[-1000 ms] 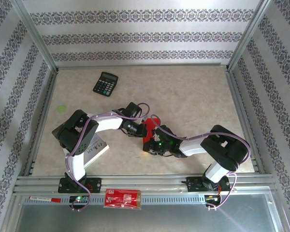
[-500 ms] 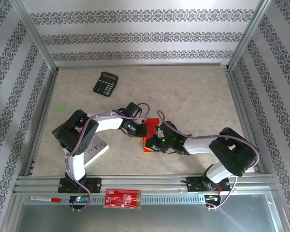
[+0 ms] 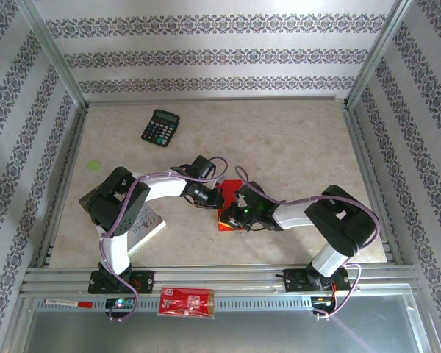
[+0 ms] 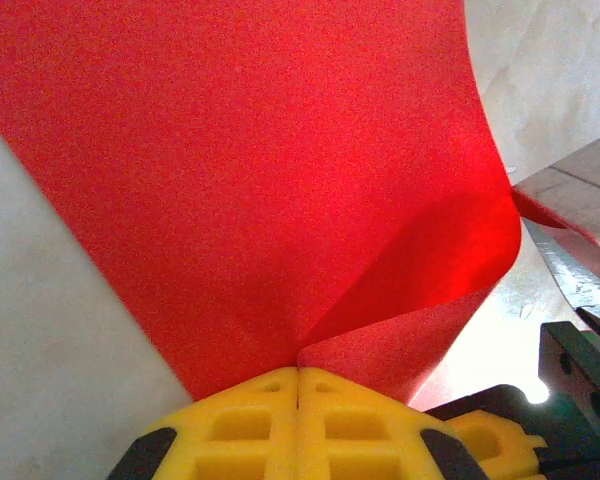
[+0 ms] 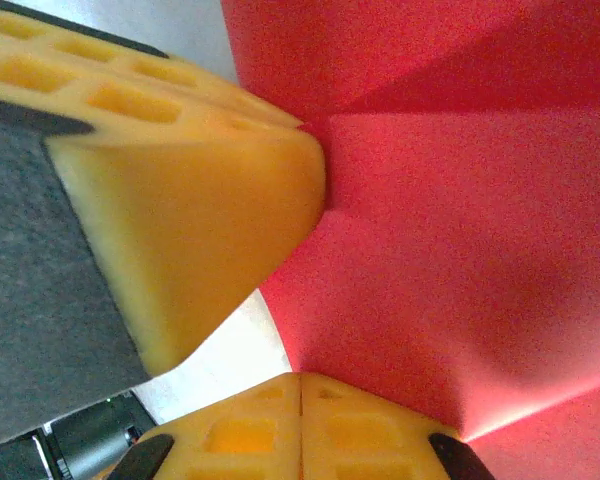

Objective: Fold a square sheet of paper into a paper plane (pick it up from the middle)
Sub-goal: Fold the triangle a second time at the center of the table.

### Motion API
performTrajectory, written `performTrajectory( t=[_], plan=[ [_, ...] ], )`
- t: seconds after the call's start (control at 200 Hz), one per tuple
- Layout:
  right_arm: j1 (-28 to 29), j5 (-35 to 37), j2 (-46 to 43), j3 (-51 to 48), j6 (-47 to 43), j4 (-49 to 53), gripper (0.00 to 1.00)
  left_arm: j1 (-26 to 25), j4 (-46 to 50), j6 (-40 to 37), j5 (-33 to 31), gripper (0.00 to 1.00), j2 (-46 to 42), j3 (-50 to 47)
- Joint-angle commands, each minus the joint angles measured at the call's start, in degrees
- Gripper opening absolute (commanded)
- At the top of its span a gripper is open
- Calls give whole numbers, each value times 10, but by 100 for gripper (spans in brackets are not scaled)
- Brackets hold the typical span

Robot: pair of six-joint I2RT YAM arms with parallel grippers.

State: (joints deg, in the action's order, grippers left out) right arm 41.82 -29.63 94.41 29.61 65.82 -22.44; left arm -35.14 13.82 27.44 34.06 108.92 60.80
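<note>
Surface (image 3: 294, 147): pale marbled sheet, matt, lying inside a metal frame. Square sheet of paper (image 4: 260, 170): thin plain red stock, sitting near the front middle of the surface. From above the two wrists are covering most of it, so its outline is not showing; close up it is curling into a soft fold with shallow creases. White booklet (image 3: 148, 226): lying largely hidden under the left arm. Calculator (image 3: 160, 127): black, resting back left, well apart. Left gripper (image 4: 298, 385): yellow waffle-moulded pads, jaws pressing closed, pinching the sheet's fold. Right gripper (image 5: 300, 385): matching pads, jaws closed, clamping the sheet just beside.
</note>
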Motion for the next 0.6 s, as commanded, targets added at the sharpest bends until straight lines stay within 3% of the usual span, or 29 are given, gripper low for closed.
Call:
performTrajectory(
  t=[0.0,0.595],
  plan=[
    [2,6,7,-17,-11,11,7,-1,48,-14,-80,0,41,-14],
    [60,-2,-28,-21,-8,70,7,0,49,-13,-85,0,41,-16]
  ],
)
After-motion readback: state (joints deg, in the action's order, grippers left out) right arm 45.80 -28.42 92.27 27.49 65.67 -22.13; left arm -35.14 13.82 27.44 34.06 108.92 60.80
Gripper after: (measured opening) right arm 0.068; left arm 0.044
